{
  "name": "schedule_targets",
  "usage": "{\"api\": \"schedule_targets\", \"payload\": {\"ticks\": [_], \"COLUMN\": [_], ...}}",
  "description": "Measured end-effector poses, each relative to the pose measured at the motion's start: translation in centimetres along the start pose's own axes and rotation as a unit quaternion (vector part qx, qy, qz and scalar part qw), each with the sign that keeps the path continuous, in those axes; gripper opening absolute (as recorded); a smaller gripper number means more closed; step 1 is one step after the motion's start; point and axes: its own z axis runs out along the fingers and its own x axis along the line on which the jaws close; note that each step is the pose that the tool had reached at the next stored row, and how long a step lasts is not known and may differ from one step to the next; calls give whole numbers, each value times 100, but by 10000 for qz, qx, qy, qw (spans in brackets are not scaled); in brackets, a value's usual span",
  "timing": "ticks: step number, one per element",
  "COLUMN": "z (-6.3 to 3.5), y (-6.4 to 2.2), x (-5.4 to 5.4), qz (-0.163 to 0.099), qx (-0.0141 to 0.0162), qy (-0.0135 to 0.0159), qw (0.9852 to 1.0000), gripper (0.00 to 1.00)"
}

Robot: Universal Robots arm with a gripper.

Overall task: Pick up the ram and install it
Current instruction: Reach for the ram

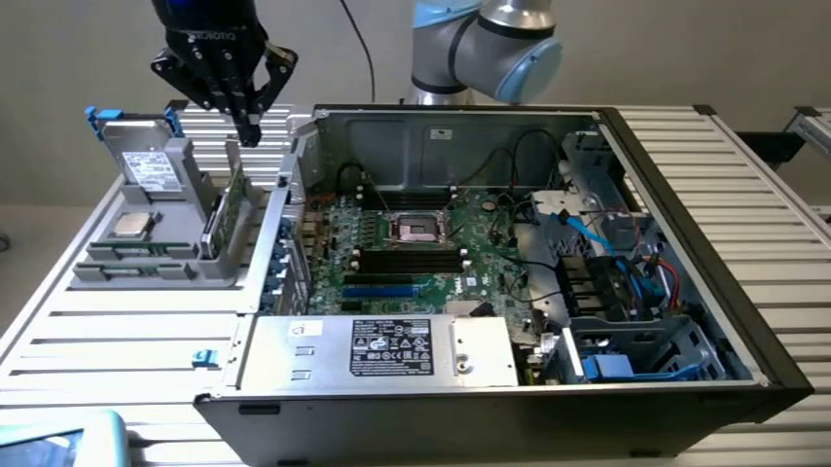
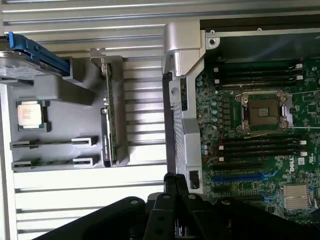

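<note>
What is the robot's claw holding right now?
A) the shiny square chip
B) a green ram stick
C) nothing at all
C: the gripper hangs shut and empty in the air, while the ram sticks and the processor chip lie in the gray holder.

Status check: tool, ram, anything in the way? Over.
Tool shut, nothing in it, above the parts holder. Ram in its holder slot, untouched. Upright expansion card stands nearest the tool tips.
</note>
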Motion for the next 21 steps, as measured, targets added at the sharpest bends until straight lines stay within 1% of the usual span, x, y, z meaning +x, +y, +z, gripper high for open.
{"api": "schedule_targets", "payload": {"ticks": [6, 21], "z": [-4, -17], "y": [-17, -55], "x": [256, 934], "qz": [0, 0], "qx": [2, 3], "qy": [0, 0], "qw": [10000, 10000], "gripper": [11, 11]}}
